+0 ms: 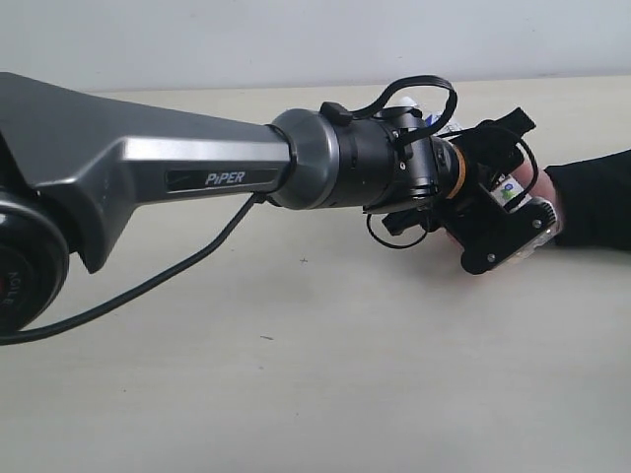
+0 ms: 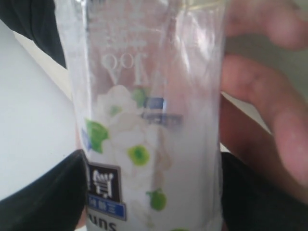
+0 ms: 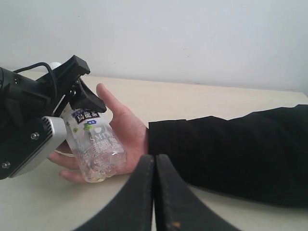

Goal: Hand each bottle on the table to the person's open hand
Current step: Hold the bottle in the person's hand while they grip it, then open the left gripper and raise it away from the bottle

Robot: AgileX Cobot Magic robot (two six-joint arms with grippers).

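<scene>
A fat clear bottle (image 2: 149,120) with a white-green label sits between the black fingers (image 2: 43,192) of my left gripper (image 2: 149,197), which is shut on its sides. The bottle (image 3: 96,144) lies tilted in the palm of the person's open hand (image 3: 127,130), which rests palm-up on the table (image 1: 296,345). In the exterior view the left gripper (image 1: 503,212) covers most of the bottle (image 1: 510,190) and the hand (image 1: 547,202) at the right. My right gripper (image 3: 155,192) is shut and empty, high over the table near the black sleeve (image 3: 231,149).
The long left arm (image 1: 197,172) stretches across the exterior view from the left. A small white and clear thing (image 1: 419,106) peeks from behind its wrist; what it is I cannot tell. A pale wall backs the table.
</scene>
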